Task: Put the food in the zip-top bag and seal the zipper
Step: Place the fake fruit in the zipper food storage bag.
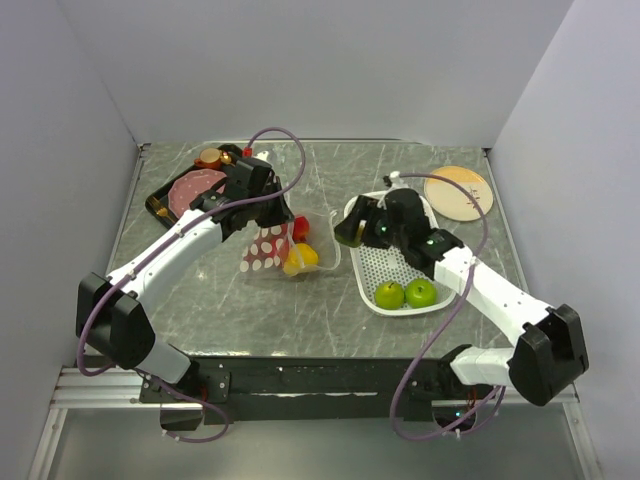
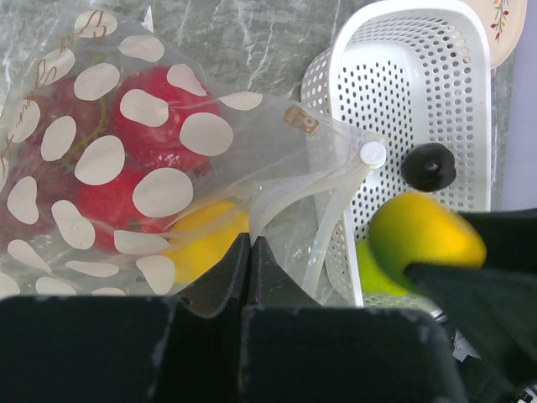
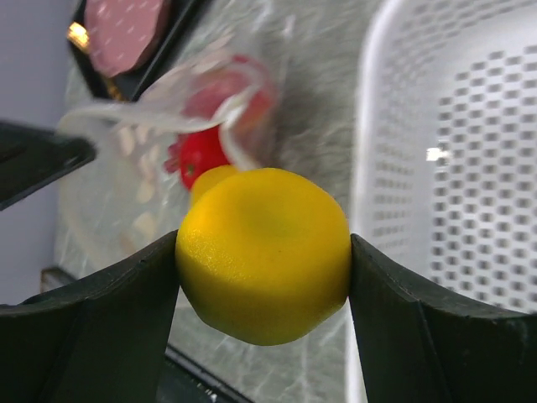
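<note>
The zip-top bag is clear with white dots and lies on the table left of the basket. It holds red fruit and a yellow citrus. My left gripper is shut on the bag's mouth edge by the white zipper strip and holds the mouth up; it also shows in the top view. My right gripper is shut on a yellow citrus and holds it just right of the bag's mouth. Two green apples and a dark plum lie in the basket.
The white perforated basket stands right of the bag, close to both grippers. A black tray with a pink plate sits at the back left, with a small brown piece behind it. A tan plate lies at the back right.
</note>
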`<action>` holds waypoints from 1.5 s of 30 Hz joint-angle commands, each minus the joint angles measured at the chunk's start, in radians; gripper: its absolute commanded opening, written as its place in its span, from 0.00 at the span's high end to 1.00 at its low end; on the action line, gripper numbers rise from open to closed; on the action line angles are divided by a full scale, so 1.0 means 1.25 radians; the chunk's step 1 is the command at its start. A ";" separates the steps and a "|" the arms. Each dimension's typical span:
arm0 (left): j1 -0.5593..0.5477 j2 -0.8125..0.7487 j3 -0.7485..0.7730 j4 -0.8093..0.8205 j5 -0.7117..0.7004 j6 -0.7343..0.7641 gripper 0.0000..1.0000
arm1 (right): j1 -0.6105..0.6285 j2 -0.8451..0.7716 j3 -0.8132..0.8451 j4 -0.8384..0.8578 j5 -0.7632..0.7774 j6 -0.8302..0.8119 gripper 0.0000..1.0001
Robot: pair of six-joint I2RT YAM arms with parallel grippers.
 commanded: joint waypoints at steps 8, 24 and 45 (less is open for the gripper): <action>-0.010 0.025 0.051 0.040 0.040 -0.005 0.99 | 0.069 0.161 0.120 0.087 -0.064 0.024 0.70; -0.011 -0.060 0.049 0.044 -0.036 -0.021 0.99 | 0.111 0.249 0.168 0.140 -0.174 0.010 0.11; -0.009 -0.123 0.022 0.038 -0.158 -0.012 0.99 | -0.074 -0.030 0.022 -0.143 0.196 -0.063 0.00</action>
